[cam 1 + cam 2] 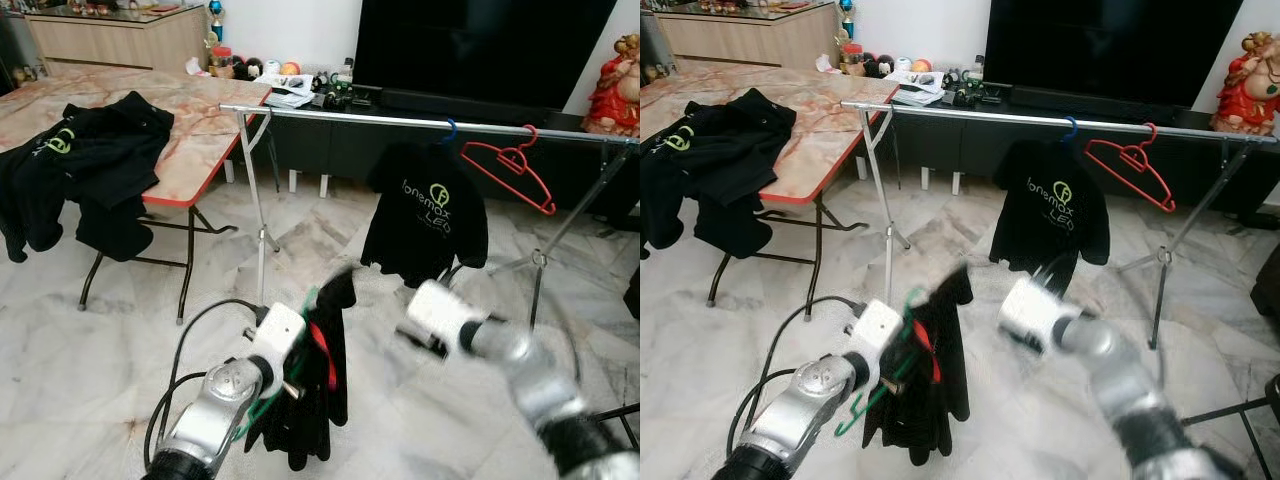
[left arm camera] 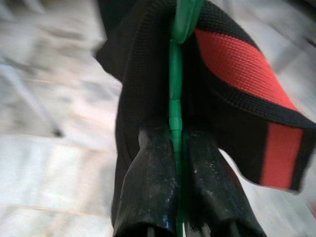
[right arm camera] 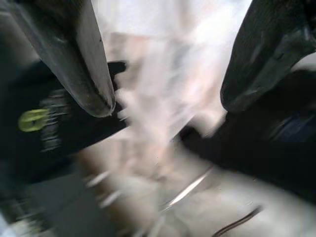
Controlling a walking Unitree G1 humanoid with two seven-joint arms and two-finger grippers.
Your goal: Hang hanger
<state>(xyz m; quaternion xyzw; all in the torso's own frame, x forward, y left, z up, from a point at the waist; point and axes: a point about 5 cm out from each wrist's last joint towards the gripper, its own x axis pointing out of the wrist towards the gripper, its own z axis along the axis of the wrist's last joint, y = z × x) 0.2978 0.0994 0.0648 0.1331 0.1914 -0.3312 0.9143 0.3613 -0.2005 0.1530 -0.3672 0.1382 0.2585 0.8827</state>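
left gripper clamped on green hanger | black garment floppy, light, hold the stiff neck | right gripper wide open, empty | rail ahead

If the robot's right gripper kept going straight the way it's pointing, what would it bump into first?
Probably the hung black shirt on the rail. The open right gripper points toward it, with only floor between. The picture is blurry, so depth is uncertain.

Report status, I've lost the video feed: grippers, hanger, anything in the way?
Left gripper shut on green hanger carrying black garment. Right gripper open, empty. Rail ahead holds black shirt, red hanger.
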